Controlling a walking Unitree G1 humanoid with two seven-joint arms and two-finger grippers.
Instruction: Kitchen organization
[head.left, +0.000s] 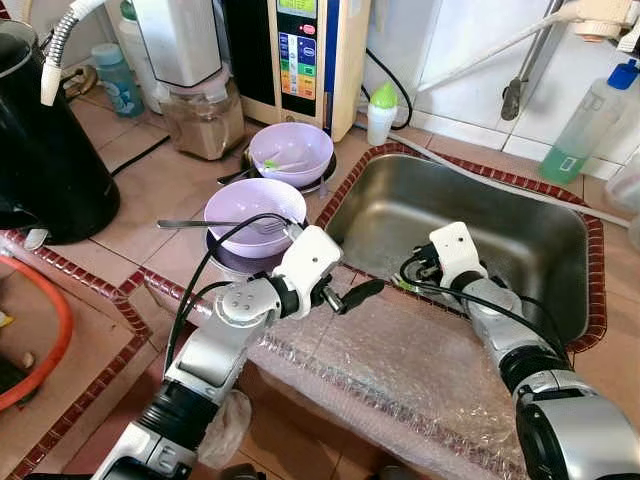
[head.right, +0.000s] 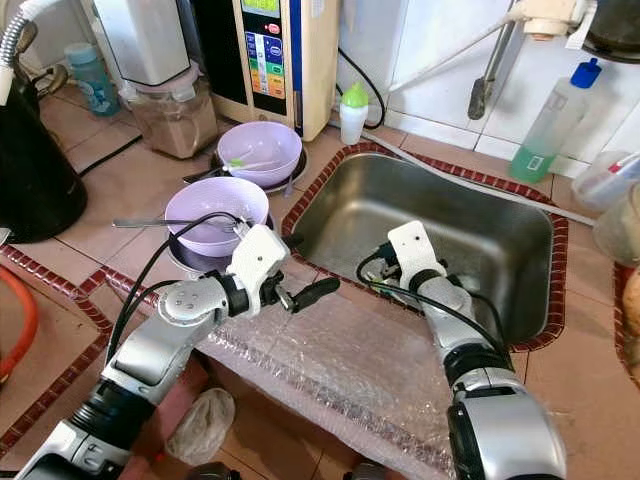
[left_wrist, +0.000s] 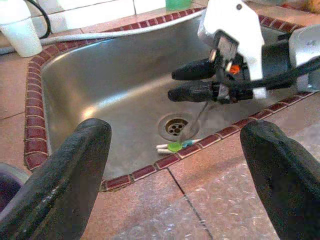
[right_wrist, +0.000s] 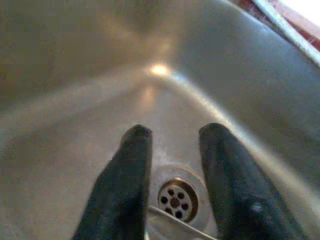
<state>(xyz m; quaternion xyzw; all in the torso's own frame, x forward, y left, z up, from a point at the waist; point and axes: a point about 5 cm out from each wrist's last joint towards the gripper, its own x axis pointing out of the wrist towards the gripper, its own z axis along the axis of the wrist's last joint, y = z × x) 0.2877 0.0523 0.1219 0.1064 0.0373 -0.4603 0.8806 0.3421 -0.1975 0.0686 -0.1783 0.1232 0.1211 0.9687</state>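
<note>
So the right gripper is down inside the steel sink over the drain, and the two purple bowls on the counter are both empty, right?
Not quite. The right gripper is indeed down inside the steel sink over the drain, but the purple bowls are not both empty: the nearer bowl has a utensil lying across it, and the farther bowl holds something pale too. The left eye view shows this.

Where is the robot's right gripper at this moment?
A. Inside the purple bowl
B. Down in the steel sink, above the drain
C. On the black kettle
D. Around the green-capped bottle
B: the right gripper reaches down into the sink, its two black fingers apart over the drain, far from the purple bowls on the counter.
</note>
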